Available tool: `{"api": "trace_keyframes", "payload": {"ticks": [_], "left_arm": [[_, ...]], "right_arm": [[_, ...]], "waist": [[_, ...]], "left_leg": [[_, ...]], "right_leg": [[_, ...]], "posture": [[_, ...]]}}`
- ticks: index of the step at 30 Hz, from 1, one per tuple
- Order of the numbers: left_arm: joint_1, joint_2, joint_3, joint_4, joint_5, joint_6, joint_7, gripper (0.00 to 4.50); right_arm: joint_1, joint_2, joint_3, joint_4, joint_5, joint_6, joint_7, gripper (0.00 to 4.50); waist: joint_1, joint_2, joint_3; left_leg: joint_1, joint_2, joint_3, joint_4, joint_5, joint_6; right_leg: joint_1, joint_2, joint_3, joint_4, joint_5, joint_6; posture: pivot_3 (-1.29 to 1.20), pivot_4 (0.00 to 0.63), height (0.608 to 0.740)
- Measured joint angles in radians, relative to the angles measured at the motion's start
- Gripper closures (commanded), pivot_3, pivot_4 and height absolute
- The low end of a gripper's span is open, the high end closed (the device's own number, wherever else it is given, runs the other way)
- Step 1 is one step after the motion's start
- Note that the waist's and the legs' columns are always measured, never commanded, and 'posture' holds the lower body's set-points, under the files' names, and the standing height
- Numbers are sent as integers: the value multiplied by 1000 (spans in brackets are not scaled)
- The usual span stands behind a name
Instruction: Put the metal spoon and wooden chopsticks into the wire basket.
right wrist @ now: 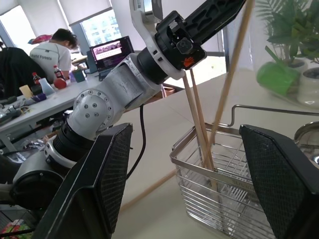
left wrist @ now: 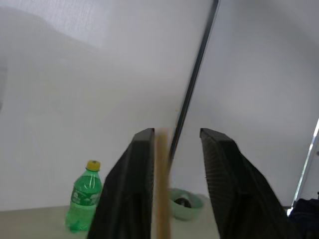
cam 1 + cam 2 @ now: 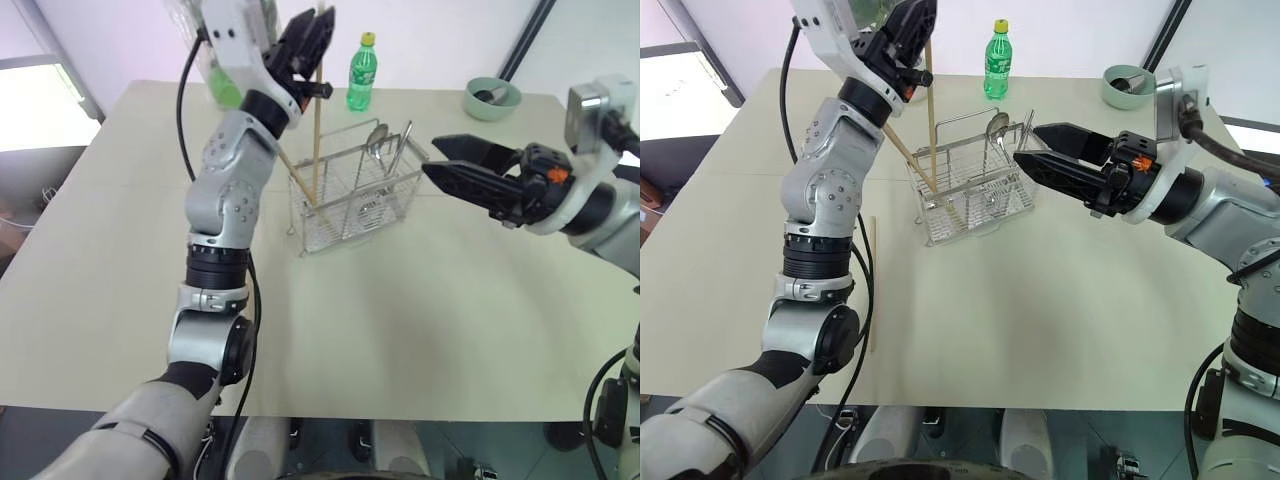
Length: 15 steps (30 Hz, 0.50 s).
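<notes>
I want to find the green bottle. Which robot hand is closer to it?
Left. The left gripper is up beside the green bottle, over the wire basket. The right gripper is past the basket's other end.

The wire basket (image 3: 358, 190), of silver mesh with inner dividers and loop handles, stands on the table in the upper middle of the head views. The metal spoon (image 3: 377, 146) stands in its right part, bowl up. Several wooden chopsticks (image 3: 316, 140) stand in its left end: one almost upright, others leaning to the left. One more chopstick (image 3: 873, 283) lies flat on the table, left of the basket.
</notes>
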Motion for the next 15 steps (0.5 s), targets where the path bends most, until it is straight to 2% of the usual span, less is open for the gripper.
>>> {"api": "trace_keyframes", "payload": {"ticks": [3, 4, 9, 15], "left_arm": [[2, -3, 6, -18, -11, 15, 9, 336], [4, -3, 10, -37, -19, 27, 13, 16], [12, 48, 48, -194, -86, 164, 90, 16], [-108, 254, 183, -250, -88, 355, 308, 16]], "right_arm": [[-1, 0, 0, 6, 5, 0, -1, 977], [-3, -1, 0, 12, 5, 0, -1, 977], [-13, 0, 2, 35, 1, -7, 3, 977], [-13, 9, 7, 50, -4, -9, 21, 977]], "waist": [[0, 0, 0], [0, 0, 0], [-3, 0, 0], [-2, 0, 0]], "left_leg": [[0, 0, 0, 0, 0, 0], [0, 0, 0, 0, 0, 0], [0, 0, 0, 0, 0, 0], [1, 1, 0, 0, 0, 0]], "right_leg": [[0, 0, 0, 0, 0, 0], [0, 0, 0, 0, 0, 1], [0, 1, 0, 1, 0, 1], [0, 3, 0, 1, 1, 2]], "posture": [[0, 150, 684], [0, 150, 684], [0, 150, 684], [0, 150, 684]]}}
